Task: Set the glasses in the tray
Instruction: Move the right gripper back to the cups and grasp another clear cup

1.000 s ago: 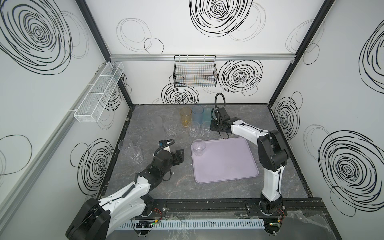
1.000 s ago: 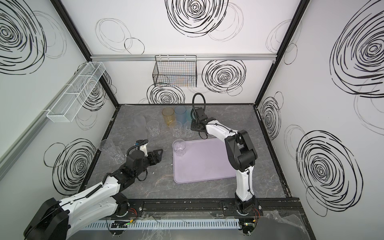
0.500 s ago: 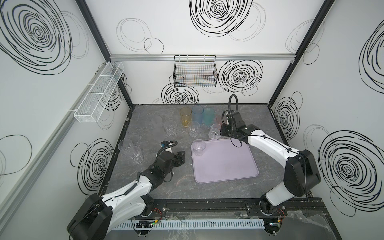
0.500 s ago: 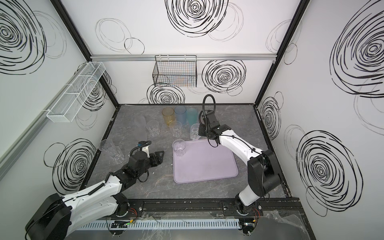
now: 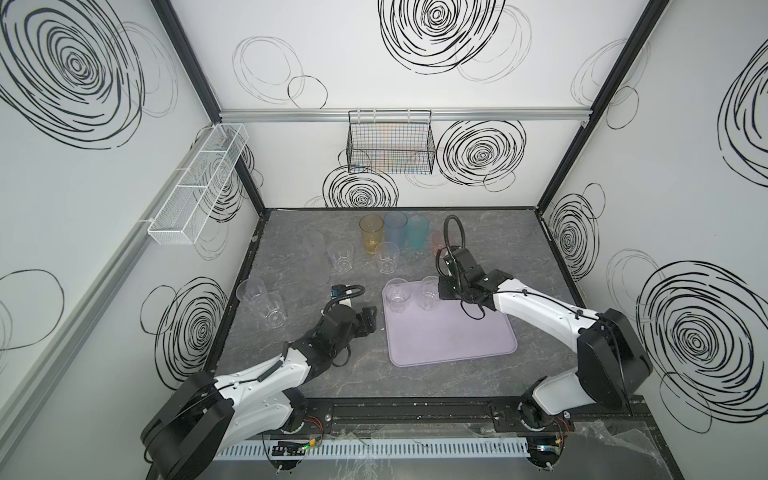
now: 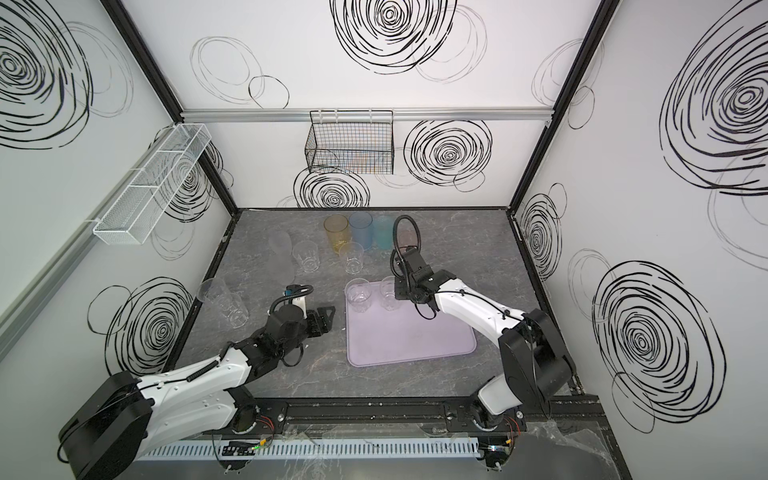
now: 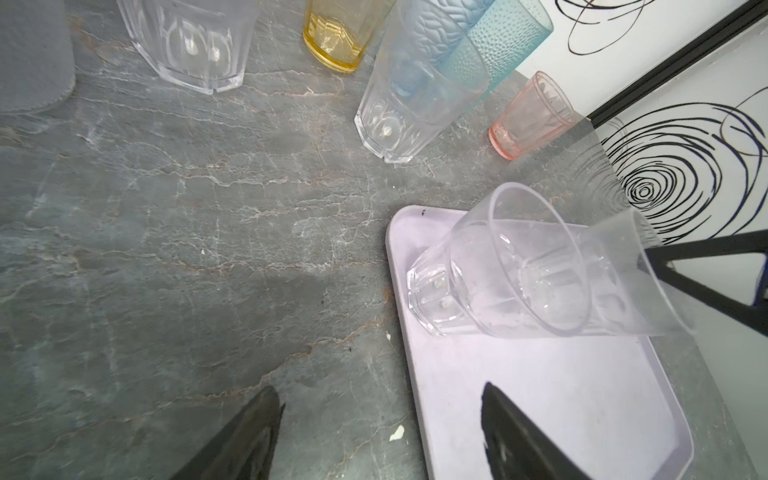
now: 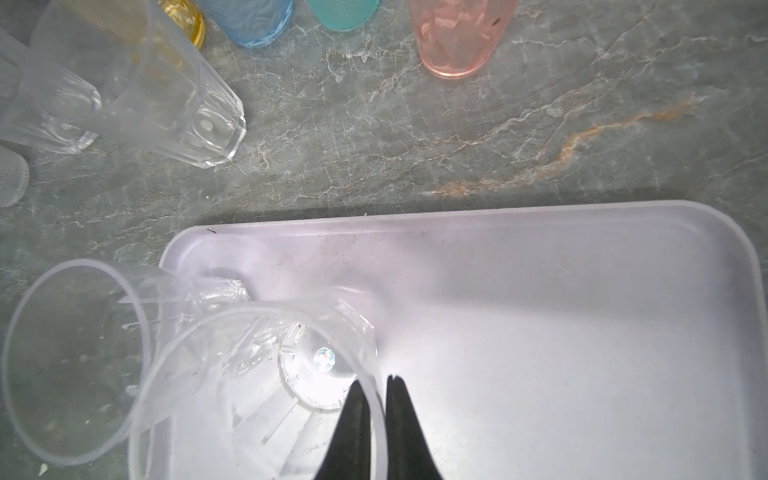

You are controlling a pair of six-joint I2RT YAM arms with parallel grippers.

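Observation:
The lilac tray (image 5: 453, 332) (image 6: 411, 332) lies right of the table's middle. One clear glass (image 5: 398, 295) (image 8: 75, 357) stands in its far left corner. Beside it is a second clear glass (image 5: 429, 293) (image 8: 249, 395), upright, with my right gripper (image 5: 440, 291) (image 8: 374, 382) shut on its rim, one finger inside and one outside. Whether its base touches the tray I cannot tell. My left gripper (image 5: 370, 320) (image 7: 380, 390) is open and holds nothing, low at the tray's left edge (image 7: 399, 332). Amber (image 5: 371, 237), blue (image 5: 395, 232), teal (image 5: 417, 232) and pink (image 5: 438, 243) glasses stand at the back.
Clear glasses (image 5: 387, 257) (image 5: 341, 257) and a frosted one (image 5: 314, 245) stand behind the tray on the table. Two more clear glasses (image 5: 266, 305) stand by the left wall. A black wire basket (image 5: 390, 149) hangs on the back wall, a white mesh basket (image 5: 199, 187) on the left wall.
My right gripper has carried a clear glass from the back group forward over the tray, beside the glass standing there. The left arm has barely shifted.

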